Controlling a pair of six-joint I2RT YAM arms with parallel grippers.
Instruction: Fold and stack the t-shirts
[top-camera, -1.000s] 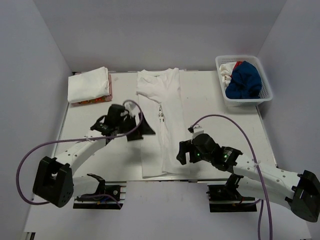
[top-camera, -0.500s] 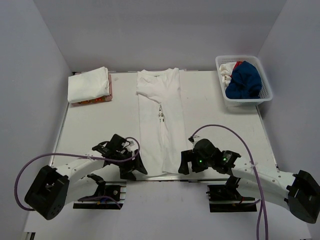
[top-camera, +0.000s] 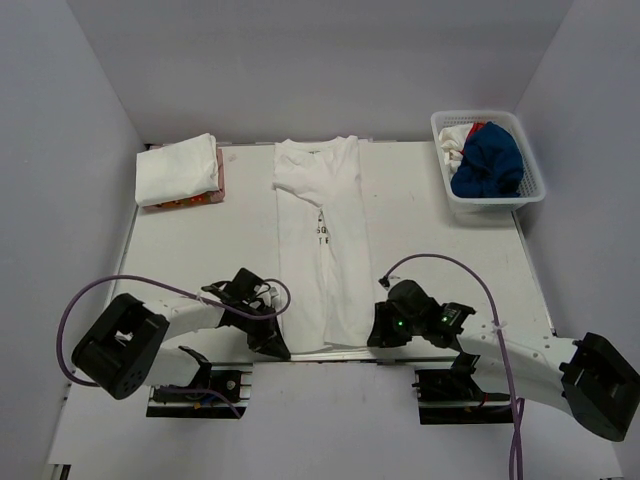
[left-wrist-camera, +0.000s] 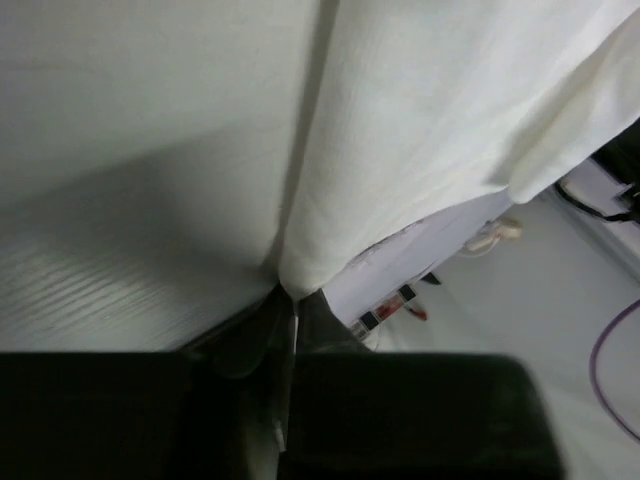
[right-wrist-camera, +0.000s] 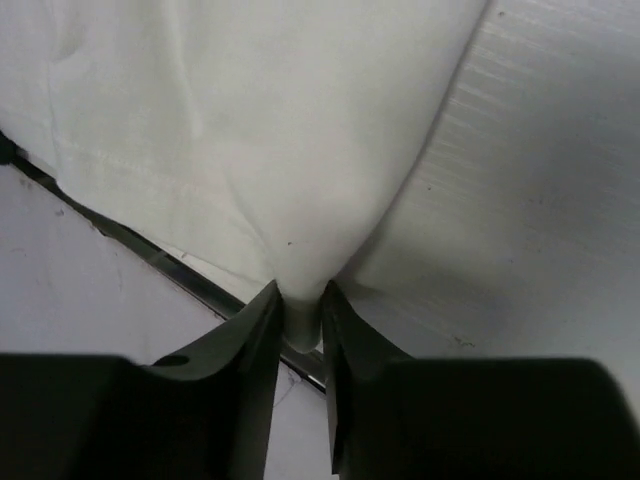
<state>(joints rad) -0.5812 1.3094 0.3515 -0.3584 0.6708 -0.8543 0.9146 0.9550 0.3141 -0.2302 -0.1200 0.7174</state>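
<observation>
Since a second ago, the left gripper (left-wrist-camera: 288, 312) and right gripper (right-wrist-camera: 300, 312) have both dropped back to the near hem of the white t-shirt (top-camera: 322, 230). Each is clamped tight on a hem corner (fabric bunched between the tips), the shirt stretching away ahead of them.

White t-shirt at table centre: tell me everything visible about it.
The white t-shirt is cotton-looking cloth, folded lengthwise into a narrow strip, lying flat, collar at the far end, small dark print midway. Its near hem reaches the front edge of the table, where the left gripper and right gripper each pinch a corner.
</observation>
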